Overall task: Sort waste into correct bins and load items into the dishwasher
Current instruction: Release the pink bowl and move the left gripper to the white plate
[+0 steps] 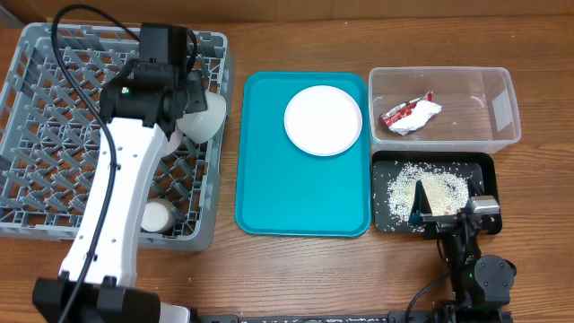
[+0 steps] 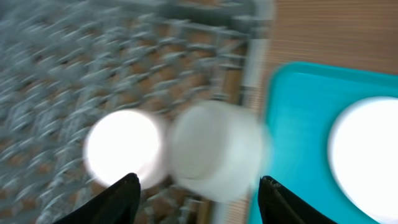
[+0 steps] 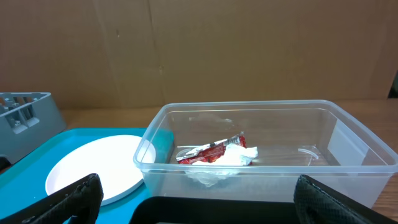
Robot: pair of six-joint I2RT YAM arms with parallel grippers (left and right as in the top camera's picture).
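Bowl (image 2: 214,152) lies just ahead of the spread left tool (image 2: 199,185)

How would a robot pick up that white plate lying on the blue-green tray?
Probably by its rim. The white plate lies flat on the teal tray, so only the edge offers a hold. Come down tilted on the side facing the dish rack, where bare tray leaves room.
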